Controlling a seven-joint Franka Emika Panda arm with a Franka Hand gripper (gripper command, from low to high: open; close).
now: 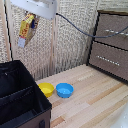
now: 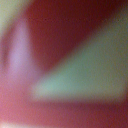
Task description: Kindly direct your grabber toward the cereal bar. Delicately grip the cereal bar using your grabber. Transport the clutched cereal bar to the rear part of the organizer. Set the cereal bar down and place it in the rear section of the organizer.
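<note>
In the exterior view, the grabber (image 1: 31, 19) hangs at the top of the picture, toward the exterior view's left, with only its white block and a little of the fingers showing. The cereal bar (image 1: 26, 28) hangs from it, high in the air in front of the woven screen (image 1: 65, 40), tilted with its long side running down and toward the exterior view's left. Its face is yellow-orange with red edges and busy graphics, but the print is too small and soft to read; no brand or word can be made out. The fingers sit at the upper end of the bar and seem clamped on it, since nothing else bears it up.

The organizer (image 1: 20, 97) stands below, at the lower part of the exterior view's left, black, open on top, with a divider crossing its inside. The bar is well above it and not inside any section. On the pale wooden table (image 1: 95, 100), just beside the organizer, sits a yellow bowl (image 1: 46, 89), and just beside that a blue bowl (image 1: 64, 90). A brown drawer cabinet (image 1: 111, 45) stands at the exterior view's right, and a dark cable (image 1: 75, 27) runs from the arm across the screen toward it.

The wrist view is wholly blurred: a red field with a pale greenish wedge and a lilac patch, very close to the lens. No writing and no fingers can be told there.
</note>
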